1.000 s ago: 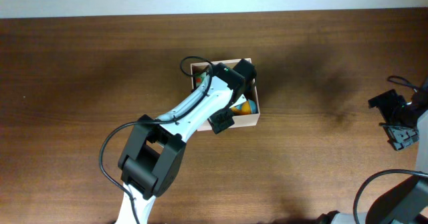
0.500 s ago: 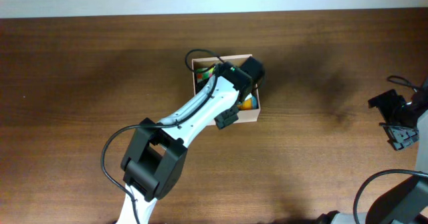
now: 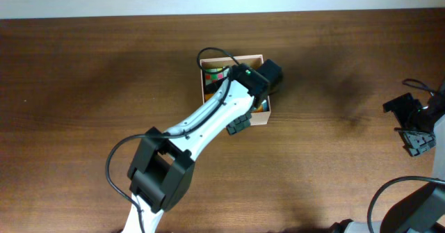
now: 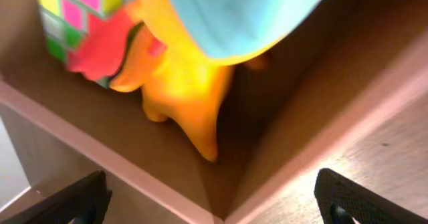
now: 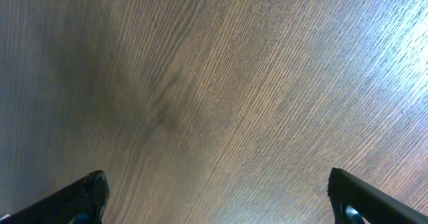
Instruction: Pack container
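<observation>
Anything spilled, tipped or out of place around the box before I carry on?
Nothing stands out. The container sits flat on the table, with the colour cube and orange toy inside its walls. No spill shows outside it, though the left arm covers part of it.

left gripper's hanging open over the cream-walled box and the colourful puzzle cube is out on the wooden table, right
Not quite: the multicoloured puzzle cube sits inside the cream-walled cardboard box, beside an orange toy, as the left wrist view shows. The left gripper does hang open over the box.
</observation>
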You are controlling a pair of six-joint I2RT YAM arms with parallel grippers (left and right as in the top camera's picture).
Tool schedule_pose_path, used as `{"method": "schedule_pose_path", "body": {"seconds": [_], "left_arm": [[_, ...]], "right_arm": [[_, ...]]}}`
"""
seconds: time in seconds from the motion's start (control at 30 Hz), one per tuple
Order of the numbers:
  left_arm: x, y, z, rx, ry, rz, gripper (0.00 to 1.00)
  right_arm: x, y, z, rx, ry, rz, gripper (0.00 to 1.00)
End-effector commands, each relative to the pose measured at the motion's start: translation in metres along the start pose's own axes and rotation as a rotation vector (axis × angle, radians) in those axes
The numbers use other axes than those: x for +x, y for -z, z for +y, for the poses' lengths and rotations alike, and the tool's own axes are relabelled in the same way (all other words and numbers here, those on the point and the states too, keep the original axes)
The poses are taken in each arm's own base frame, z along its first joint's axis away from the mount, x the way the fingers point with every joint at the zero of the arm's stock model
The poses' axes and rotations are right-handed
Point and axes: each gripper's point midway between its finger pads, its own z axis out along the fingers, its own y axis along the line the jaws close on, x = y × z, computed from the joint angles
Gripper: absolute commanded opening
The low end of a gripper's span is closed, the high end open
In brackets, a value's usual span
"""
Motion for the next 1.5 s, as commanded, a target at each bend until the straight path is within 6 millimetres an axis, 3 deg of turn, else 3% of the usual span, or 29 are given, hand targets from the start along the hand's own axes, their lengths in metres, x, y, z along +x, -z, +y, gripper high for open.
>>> {"method": "schedule_pose_path", "body": {"seconds": [0.0, 0.4, 0.63, 0.77, 0.9, 1.03, 1.2, 1.47], "left_arm": [[-0.006, 0.054, 0.015, -0.061, 0.022, -0.128, 0.99], [0.003, 0.121, 0.03, -0.046, 0.236, -0.326, 0.99], [0.022, 0.146, 0.064, -0.048, 0.515, -0.417, 0.99], [0.048, 0.149, 0.095, -0.051, 0.717, -0.434, 0.99], [0.086, 0.148, 0.13, -0.055, 0.972, -0.435, 0.99], [0.115, 0.145, 0.152, -0.068, 1.102, -0.423, 0.99], [0.133, 0.135, 0.156, -0.075, 1.13, -0.368, 0.99], [0.138, 0.132, 0.152, -0.069, 1.12, -0.34, 0.99]], "right_arm": [[0.001, -0.001, 0.0, 0.001, 0.003, 0.004, 0.99], [0.001, -0.001, 0.0, 0.001, 0.003, 0.004, 0.99], [0.001, -0.001, 0.0, 0.001, 0.003, 0.004, 0.99], [0.001, -0.001, 0.0, 0.001, 0.003, 0.004, 0.99], [0.001, -0.001, 0.0, 0.001, 0.003, 0.004, 0.99], [0.001, -0.001, 0.0, 0.001, 0.003, 0.004, 0.99], [0.001, -0.001, 0.0, 0.001, 0.003, 0.004, 0.99], [0.001, -0.001, 0.0, 0.001, 0.003, 0.004, 0.99]]}}
